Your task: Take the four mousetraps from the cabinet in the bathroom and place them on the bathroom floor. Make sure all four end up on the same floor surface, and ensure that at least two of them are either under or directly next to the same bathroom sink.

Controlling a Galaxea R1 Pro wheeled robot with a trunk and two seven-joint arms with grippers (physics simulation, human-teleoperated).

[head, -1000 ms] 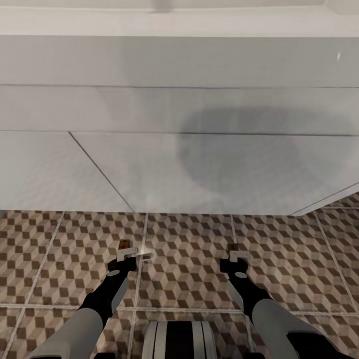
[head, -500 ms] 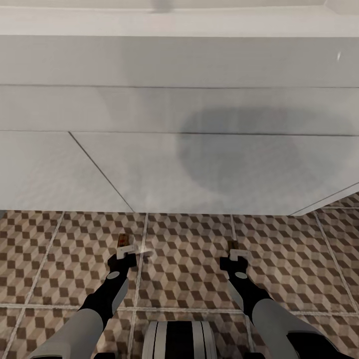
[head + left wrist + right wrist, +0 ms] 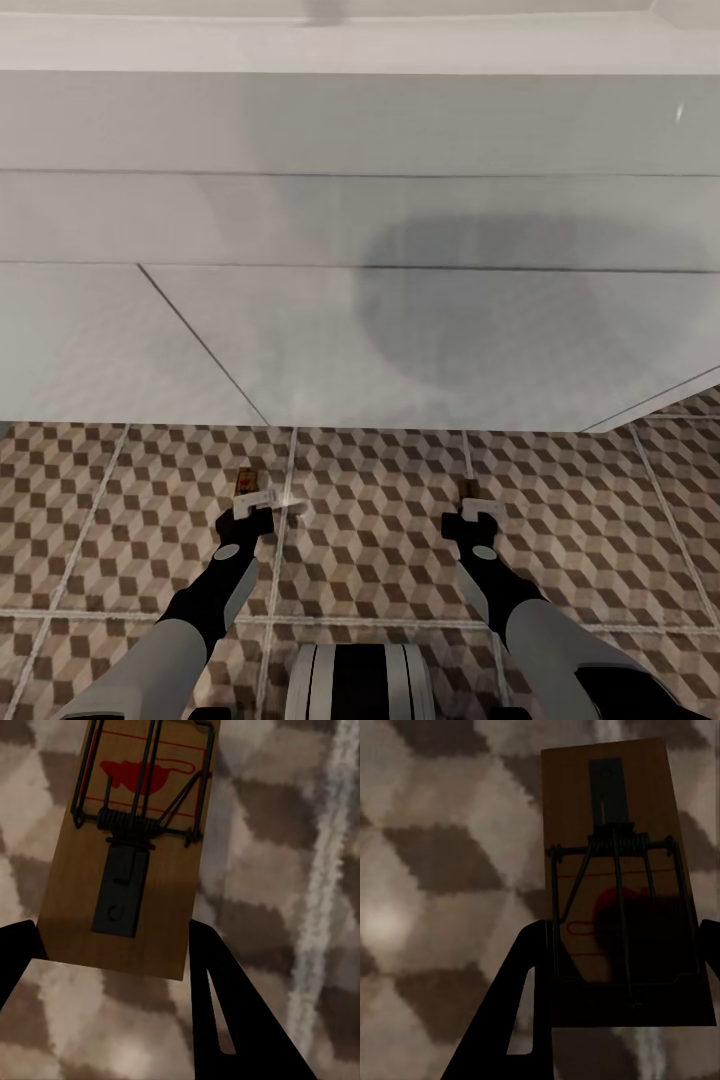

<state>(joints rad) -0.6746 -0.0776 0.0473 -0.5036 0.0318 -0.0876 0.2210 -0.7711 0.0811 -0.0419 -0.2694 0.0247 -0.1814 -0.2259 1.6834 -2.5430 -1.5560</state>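
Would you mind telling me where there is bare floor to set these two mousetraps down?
The tiles between the left gripper and right gripper are bare, as is the strip from both up to the white sink block. It is crowded at the fingertips: each holds a mousetrap.

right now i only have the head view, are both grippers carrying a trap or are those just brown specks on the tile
Observer: Each has one. In the left wrist view the left mousetrap is a wooden board with a red mouse print, its near end between the fingers of the left gripper.
Operator: is the left one actually clamped
Observer: Cannot tell. Both fingers meet the board's near corners, no more than that.
Operator: and the right
Observer: The right mousetrap sits deeper in the right gripper, whose fingers press against both long edges, above the bathroom floor.
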